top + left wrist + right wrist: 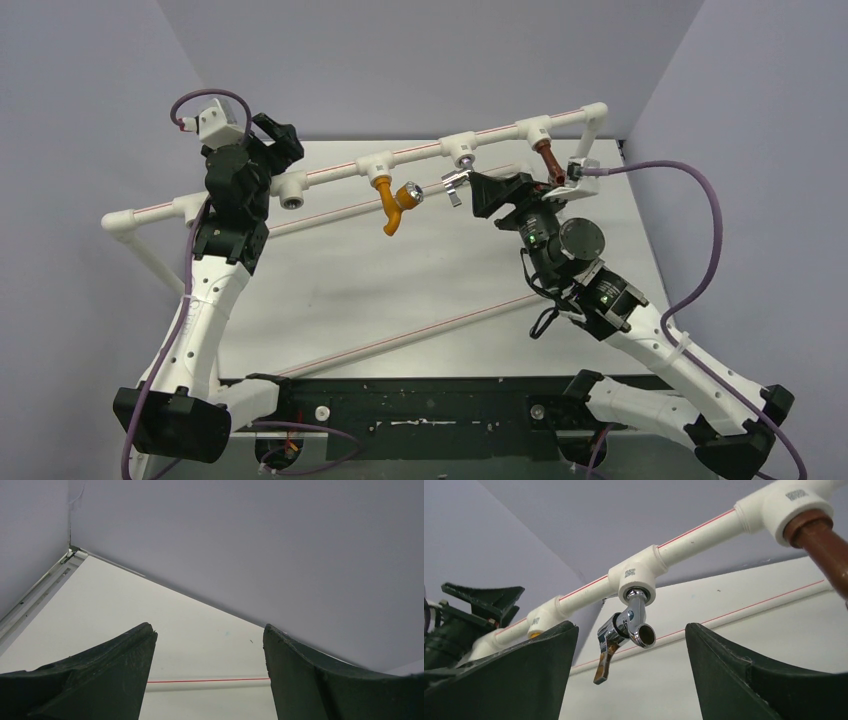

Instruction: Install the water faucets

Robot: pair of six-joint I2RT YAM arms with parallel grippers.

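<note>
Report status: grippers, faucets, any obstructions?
Left gripper open, holding nothing. Right gripper open, facing silver faucet, not gripping. Silver faucet, orange faucet, brown faucet all seated in pipe tees. No obstruction seen.

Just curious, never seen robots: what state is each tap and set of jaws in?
Shiny silver metal tap with lever: seated in white plastic pipe, lever down.
Orange tap with shiny knob: seated in pipe.
Brown bent tap: seated in pipe.
Left gripper: jaws open, empty.
Right gripper: jaws open, empty.
</note>
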